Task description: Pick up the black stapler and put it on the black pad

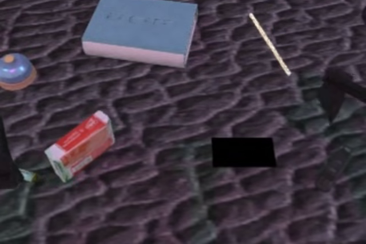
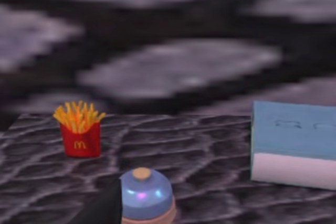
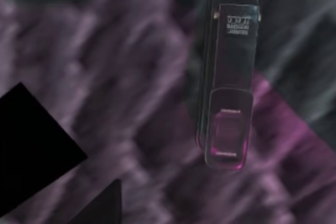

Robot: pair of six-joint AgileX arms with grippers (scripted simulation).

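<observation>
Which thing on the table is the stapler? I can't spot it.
Find the flat black pad near the table's middle, then look toward the table's right edge. The black stapler lies there, below the right gripper. It is long, narrow and dark with rounded ends, unlike the plain flat pad.

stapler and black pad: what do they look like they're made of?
Black stapler: looks like hard glossy plastic or painted metal, going by the sheen and printed label on its body; can't tell which. Black pad: flat, thin, uniformly matte black with no highlights or texture, perhaps rubber, foam or card; the look leaves it open.
</observation>
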